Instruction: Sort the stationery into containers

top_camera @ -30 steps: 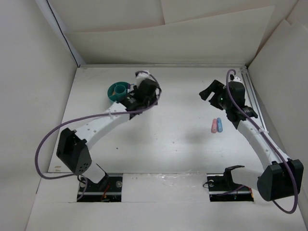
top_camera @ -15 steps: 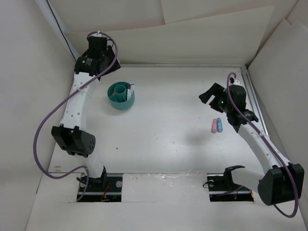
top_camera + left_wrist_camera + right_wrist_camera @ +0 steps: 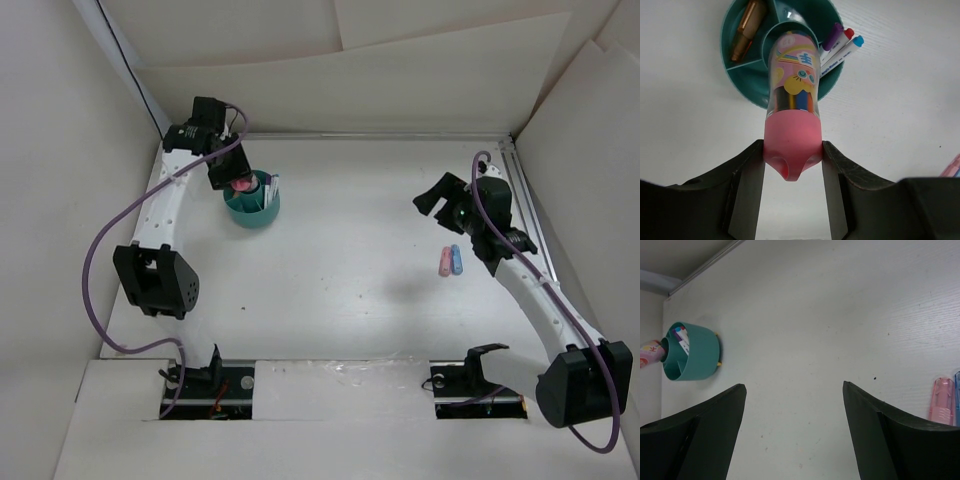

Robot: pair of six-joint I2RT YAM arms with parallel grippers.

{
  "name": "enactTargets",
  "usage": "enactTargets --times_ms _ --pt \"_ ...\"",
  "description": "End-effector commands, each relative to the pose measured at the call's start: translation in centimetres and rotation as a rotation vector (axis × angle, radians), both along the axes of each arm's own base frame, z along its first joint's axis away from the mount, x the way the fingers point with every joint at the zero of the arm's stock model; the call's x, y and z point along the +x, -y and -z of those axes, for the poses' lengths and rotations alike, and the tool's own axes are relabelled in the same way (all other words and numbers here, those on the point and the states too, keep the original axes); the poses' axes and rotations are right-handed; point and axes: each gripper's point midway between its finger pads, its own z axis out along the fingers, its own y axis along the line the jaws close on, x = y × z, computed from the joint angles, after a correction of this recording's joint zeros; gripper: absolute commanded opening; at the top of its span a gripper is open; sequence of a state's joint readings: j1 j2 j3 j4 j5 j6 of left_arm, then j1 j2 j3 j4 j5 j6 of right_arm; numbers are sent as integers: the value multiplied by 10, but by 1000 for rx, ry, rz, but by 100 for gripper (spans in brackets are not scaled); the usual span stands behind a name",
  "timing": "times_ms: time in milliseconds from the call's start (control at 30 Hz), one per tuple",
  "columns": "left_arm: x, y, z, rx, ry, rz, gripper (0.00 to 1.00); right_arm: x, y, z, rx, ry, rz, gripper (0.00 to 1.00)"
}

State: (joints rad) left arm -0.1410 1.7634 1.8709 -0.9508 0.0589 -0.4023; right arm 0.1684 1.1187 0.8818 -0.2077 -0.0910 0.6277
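My left gripper [image 3: 232,178] is shut on a stubby pink piece [image 3: 792,100] with a patterned clear body and holds it over the round teal cup [image 3: 258,212]. In the left wrist view the piece's far end points at the cup's [image 3: 752,92] centre compartment; I cannot tell if it is inside. An orange piece [image 3: 746,29] lies in a left compartment. Three white pens [image 3: 841,44] with purple, red and blue ends stand in a right compartment. My right gripper [image 3: 440,200] is open and empty, above bare table. A pink piece [image 3: 444,262] and a blue piece [image 3: 456,260] lie side by side below it.
The right wrist view shows the cup [image 3: 695,357] far left and the pink piece [image 3: 941,400] and blue piece [image 3: 957,392] at the right edge. White walls enclose the table on the left, back and right. A metal rail [image 3: 525,205] runs along the right side.
My left gripper has swung from the back left corner down over the cup, with the pink piece in it. The right arm and the two pieces on the table have not moved.
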Motion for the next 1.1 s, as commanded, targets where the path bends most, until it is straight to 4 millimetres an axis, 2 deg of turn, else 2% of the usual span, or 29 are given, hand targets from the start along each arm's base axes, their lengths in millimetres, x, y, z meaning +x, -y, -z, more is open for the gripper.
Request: enactTargets --times_ms 0,367,633,900,1067 --pt "-13 -6 -29 -13 76 7 0 2 -4 -20 14 79 -18 84" --pt "-1 -6 -24 -3 68 12 0 5 -5 -19 14 79 -18 84" --pt "6 -4 -10 -6 34 17 5 5 -5 -19 14 79 -18 84" --pt "15 -8 -4 22 28 -2 17 6 -5 -15 12 70 -18 84" --pt "23 -11 -13 28 67 -22 34 6 -5 -15 12 70 -18 84"
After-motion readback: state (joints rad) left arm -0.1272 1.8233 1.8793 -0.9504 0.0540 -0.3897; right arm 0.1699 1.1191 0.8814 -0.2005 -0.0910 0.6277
